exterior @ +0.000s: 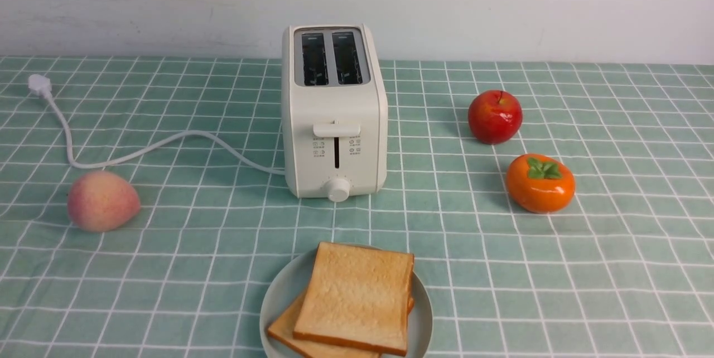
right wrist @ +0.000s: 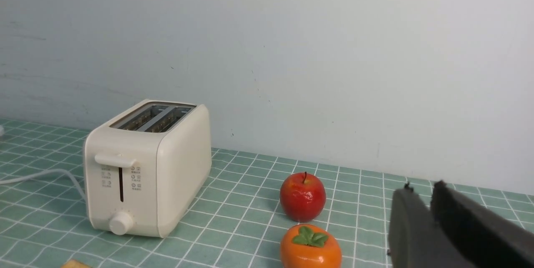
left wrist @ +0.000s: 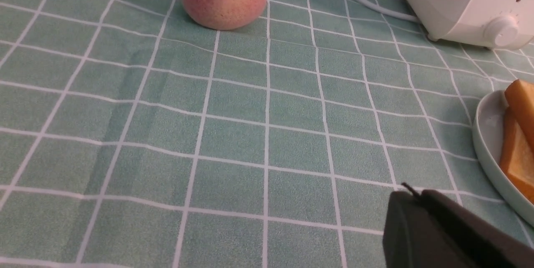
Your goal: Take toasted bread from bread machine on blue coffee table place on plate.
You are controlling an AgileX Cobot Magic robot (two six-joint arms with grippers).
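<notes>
Both slots of bread machine (exterior: 333, 112) empty; toasted bread (exterior: 357, 295) stacked as two slices on plate (exterior: 279, 296), directly in front. Peach (exterior: 102, 201) left beside white cord (exterior: 139, 149); apple (exterior: 495, 116) and persimmon (exterior: 540, 183) right, well apart from plate. Left gripper (left wrist: 411, 196) together, empty. Right gripper (right wrist: 421, 195) slightly parted, empty. Checked teal surface (exterior: 613, 269); plain white wall (exterior: 502, 1) behind.
</notes>
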